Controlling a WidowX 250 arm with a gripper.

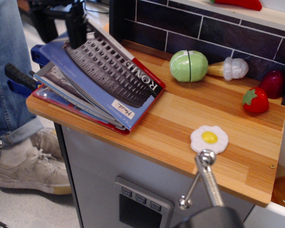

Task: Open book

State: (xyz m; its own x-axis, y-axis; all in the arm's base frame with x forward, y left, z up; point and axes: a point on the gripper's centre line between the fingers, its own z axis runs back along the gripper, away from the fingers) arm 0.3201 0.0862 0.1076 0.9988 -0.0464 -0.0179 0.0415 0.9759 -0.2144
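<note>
Gripper [78, 28] pinching the book [104, 80] cover's far edge at 11 o'clock, spine running 1-to-7 along the cover's right edge, cover tilted up, hinging rightward.

Blue "ROME" book [104, 78] on counter's left end, cover lifted.
</note>
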